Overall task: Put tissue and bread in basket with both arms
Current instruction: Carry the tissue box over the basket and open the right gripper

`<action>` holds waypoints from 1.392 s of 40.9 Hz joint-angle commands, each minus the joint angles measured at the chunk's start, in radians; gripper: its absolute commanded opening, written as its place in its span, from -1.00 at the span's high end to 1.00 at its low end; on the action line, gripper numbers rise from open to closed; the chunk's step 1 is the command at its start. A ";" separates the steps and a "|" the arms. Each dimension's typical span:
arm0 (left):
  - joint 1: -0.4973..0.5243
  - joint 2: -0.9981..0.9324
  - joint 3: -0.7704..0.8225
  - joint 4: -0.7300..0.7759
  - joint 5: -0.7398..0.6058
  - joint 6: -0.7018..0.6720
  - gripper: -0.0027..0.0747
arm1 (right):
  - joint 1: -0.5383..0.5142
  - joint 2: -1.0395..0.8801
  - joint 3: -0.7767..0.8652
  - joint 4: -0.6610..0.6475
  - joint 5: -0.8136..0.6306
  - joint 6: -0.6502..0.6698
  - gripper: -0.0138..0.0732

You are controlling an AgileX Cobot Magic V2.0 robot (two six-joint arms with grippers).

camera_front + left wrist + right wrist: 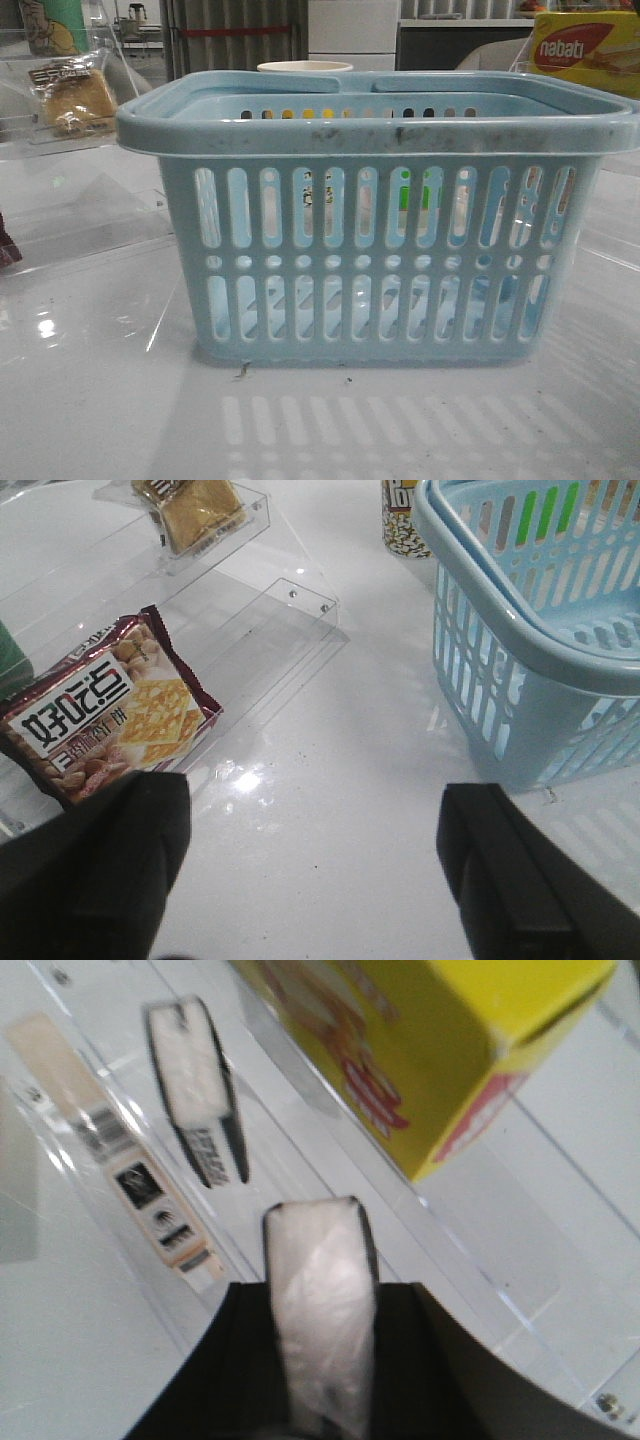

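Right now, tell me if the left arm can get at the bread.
Probably yes: the bread lies uncovered on the clear shelf, and the left gripper is open.

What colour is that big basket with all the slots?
Light blue, with a scuffed, dark-smudged rim. The basket shows best in the front view.
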 commanded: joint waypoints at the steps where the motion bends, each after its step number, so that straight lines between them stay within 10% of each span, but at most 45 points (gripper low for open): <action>1: -0.008 0.009 -0.035 -0.010 -0.073 0.003 -0.52 | 0.055 -0.150 -0.038 0.004 -0.023 -0.008 0.25; 23: -0.008 0.009 -0.035 -0.010 -0.073 0.003 -0.52 | 0.548 -0.288 -0.028 0.044 0.118 -0.008 0.25; 35: -0.008 0.009 -0.035 -0.010 -0.075 0.003 -0.52 | 0.597 -0.121 -0.024 0.134 0.196 -0.008 0.22; 46: -0.008 0.009 -0.035 -0.010 -0.075 0.003 -0.52 | 0.597 -0.025 -0.025 0.134 0.211 -0.008 -0.52; 57: -0.008 0.009 -0.035 -0.010 -0.076 0.003 -0.52 | 0.603 -0.103 -0.023 0.125 0.210 -0.019 -0.59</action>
